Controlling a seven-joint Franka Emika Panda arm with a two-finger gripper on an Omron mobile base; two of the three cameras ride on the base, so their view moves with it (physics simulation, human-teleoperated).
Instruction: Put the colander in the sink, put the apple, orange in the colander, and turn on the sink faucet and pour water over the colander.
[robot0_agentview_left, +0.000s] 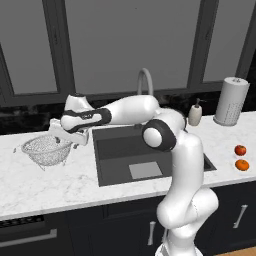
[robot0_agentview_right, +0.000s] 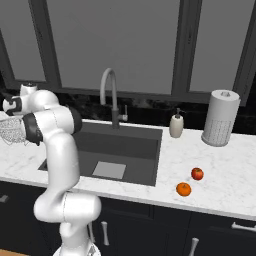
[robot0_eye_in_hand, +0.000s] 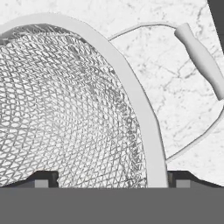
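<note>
mesh of the colander (robot0_eye_in_hand: 74, 113) sits right before your end effector (robot0_eye_in_hand: 109, 177), spread wide astride its rim to grip it; it rests on the table (robot0_agentview_left: 60, 185) left of the sink (robot0_agentview_left: 145, 155), nothing held yet.

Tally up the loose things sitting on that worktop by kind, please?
Fruit: 2, apple and orange
Colander: 1
Soap bottle: 1
White perforated cylinder: 1
Total: 5
</note>
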